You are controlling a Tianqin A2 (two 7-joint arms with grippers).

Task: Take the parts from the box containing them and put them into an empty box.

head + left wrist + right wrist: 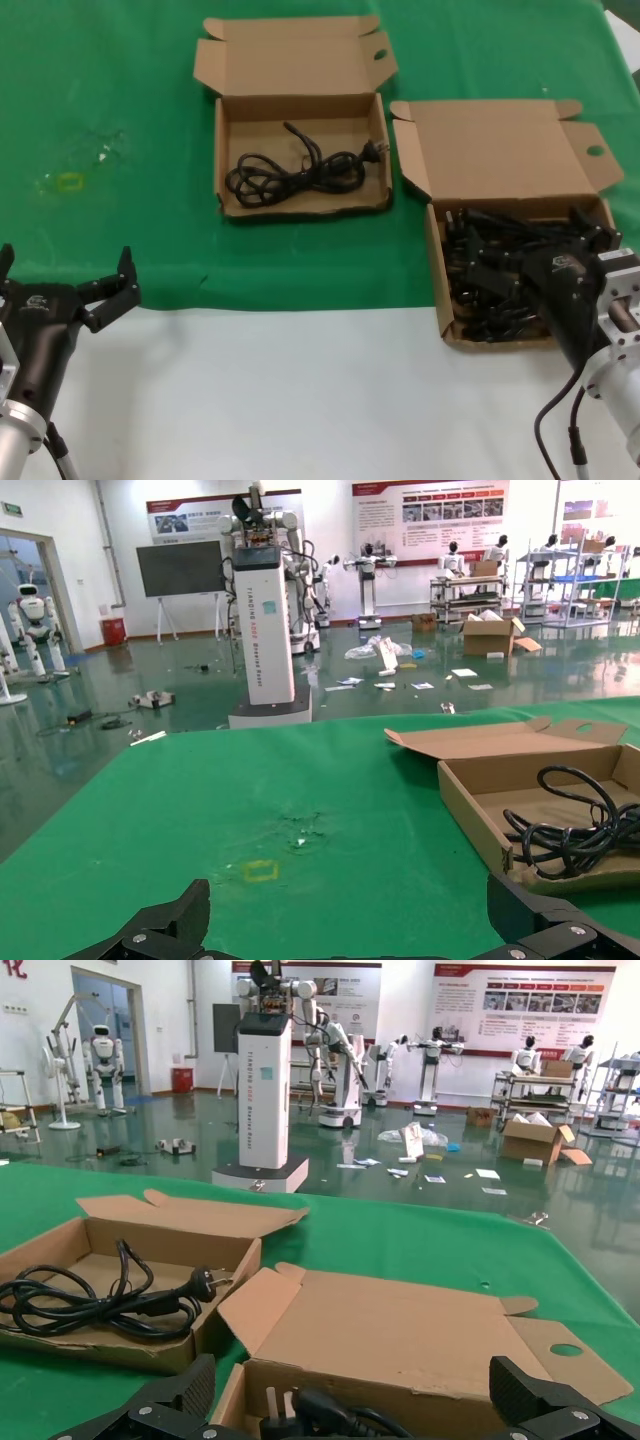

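The box holding the parts [437, 270] is the straight-walled one at the right, with its lid open behind it. It is full of black power cords [488, 285]. My right gripper [530, 240] is open and low over these cords. A plug [320, 1410] lies between the spread fingers, untouched, in front of the box's far wall [400, 1385]. The wavy-fronted box [300, 210] at centre back holds one looped cord [295, 175], which also shows in the left wrist view [570, 825] and right wrist view [100, 1305]. My left gripper [62, 262] is open and empty at the near left.
A green cloth [120, 90] covers the far part of the table and bare white table [300, 400] lies in front. A yellow tape mark [68, 181] is on the cloth at the left. The two boxes stand close together.
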